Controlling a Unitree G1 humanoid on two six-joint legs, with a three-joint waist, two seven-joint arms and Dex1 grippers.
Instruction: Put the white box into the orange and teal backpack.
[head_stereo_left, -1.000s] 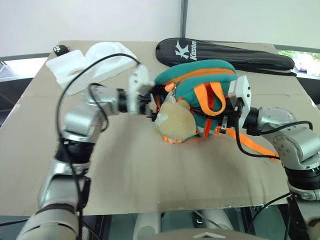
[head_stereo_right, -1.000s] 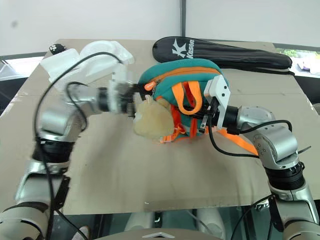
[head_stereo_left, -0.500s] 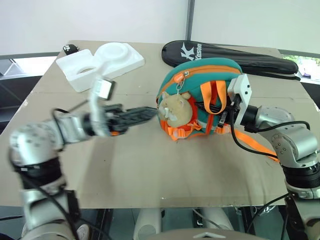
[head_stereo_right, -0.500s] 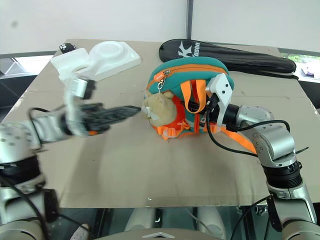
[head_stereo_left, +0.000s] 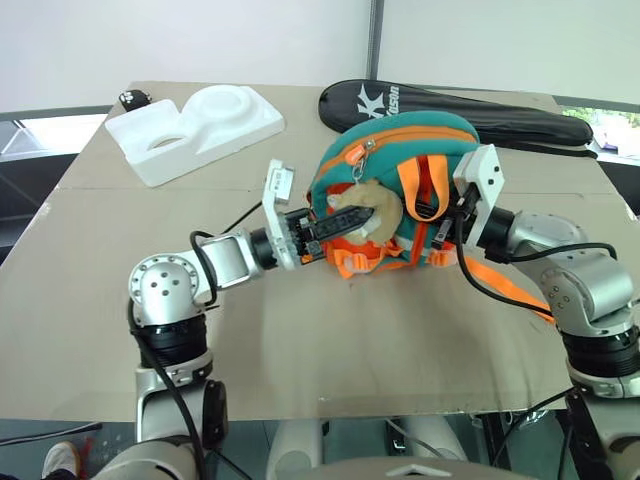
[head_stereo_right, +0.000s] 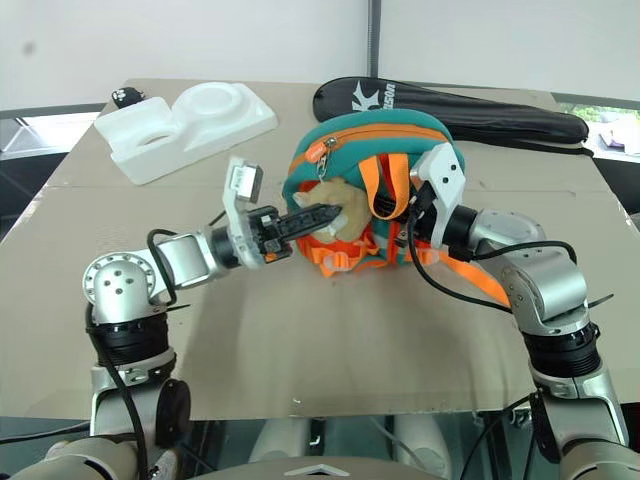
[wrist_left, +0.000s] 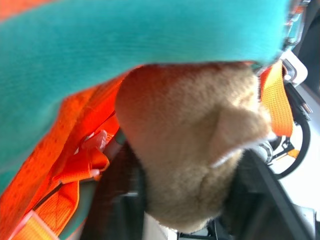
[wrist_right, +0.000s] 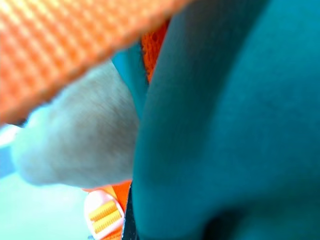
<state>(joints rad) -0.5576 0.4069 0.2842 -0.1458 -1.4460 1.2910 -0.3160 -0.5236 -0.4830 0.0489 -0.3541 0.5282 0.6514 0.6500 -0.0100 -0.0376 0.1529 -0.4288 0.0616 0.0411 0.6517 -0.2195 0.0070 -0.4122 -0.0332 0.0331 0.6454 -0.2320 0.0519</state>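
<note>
Your landmark is the orange and teal backpack (head_stereo_left: 400, 175): a small, rounded, soft dome in a teal fabric shell with an orange zipper line across its crown. It stands roughly mid-table on the flat, matte tan cardboard table (head_stereo_left: 300, 340). Its orange side with woven webbing straps and the looped top handle faces you. One loose orange strap (head_stereo_left: 505, 288) trails from its base along the cardboard under your right arm.

A beige plush charm (head_stereo_left: 365, 208), fuzzy and lumpy, hangs against the backpack's near face. Your left gripper (head_stereo_right: 318, 214) comes in from the backpack's left. Its black fingers are narrowed around the charm, one finger on each side in the left wrist view, though a firm pinch cannot be confirmed. Your right gripper (head_stereo_left: 440, 212) is pressed against the backpack's right side at the handle, jaws apart, with the teal fabric between them.

The zipper looks mostly closed from here, and you cannot tell what the backpack holds.

Behind and left of the backpack lies a bulky white styrofoam block (head_stereo_left: 195, 130) with smooth round hollows. Directly behind the backpack lies a long, slim black racket bag (head_stereo_left: 460, 108) with white lettering, its long axis running across the table.
</note>
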